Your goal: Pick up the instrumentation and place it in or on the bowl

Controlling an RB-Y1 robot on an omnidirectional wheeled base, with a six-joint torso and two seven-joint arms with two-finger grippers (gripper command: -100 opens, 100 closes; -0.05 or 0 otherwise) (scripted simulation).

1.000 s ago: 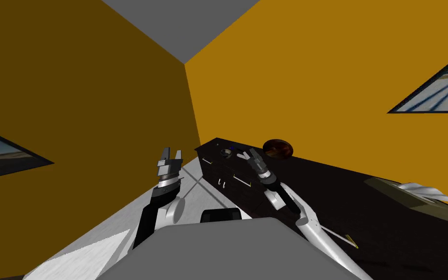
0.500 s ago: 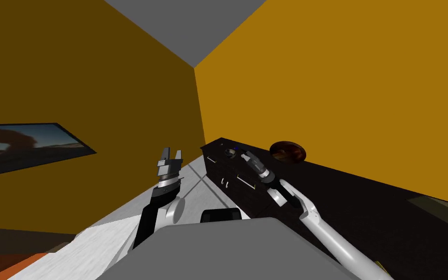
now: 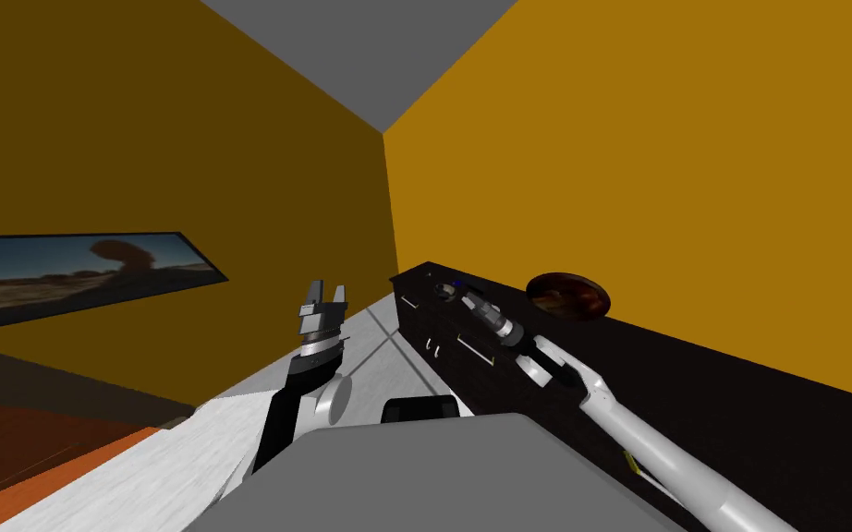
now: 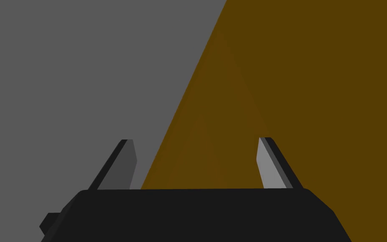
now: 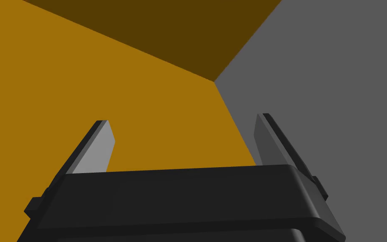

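The right arm reaches forward and is nearly straight, lying low over the top of the dark cabinet [image 3: 674, 388] toward the corner of the room. The right gripper [image 3: 468, 298] is well short of the far end of the cabinet top. In the right wrist view the right gripper [image 5: 184, 122] looks up at the walls and ceiling. Its two fingers are spread to full width, with nothing between them and nothing touching them.

A small grey ring-shaped item [image 3: 444, 291] sits on the cabinet top well beyond the right fingertips, on the side nearer the cabinet's front edge. A tiny blue speck [image 3: 456, 284] lies just beyond it. Both are too small to tell which of them is the instrument, but neither one touches the fingers.

A round red-brown bowl [image 3: 568, 296] stands on the same top near the orange wall. It is on the other side of the right gripper and apart from it.

The left arm is bent, with its forearm raised upright in front of the chest over the light grey floor [image 3: 184, 462]. The left gripper [image 3: 327, 290] points upward. In the left wrist view the left gripper [image 4: 197, 140] has its fingers spread wide and holds nothing.
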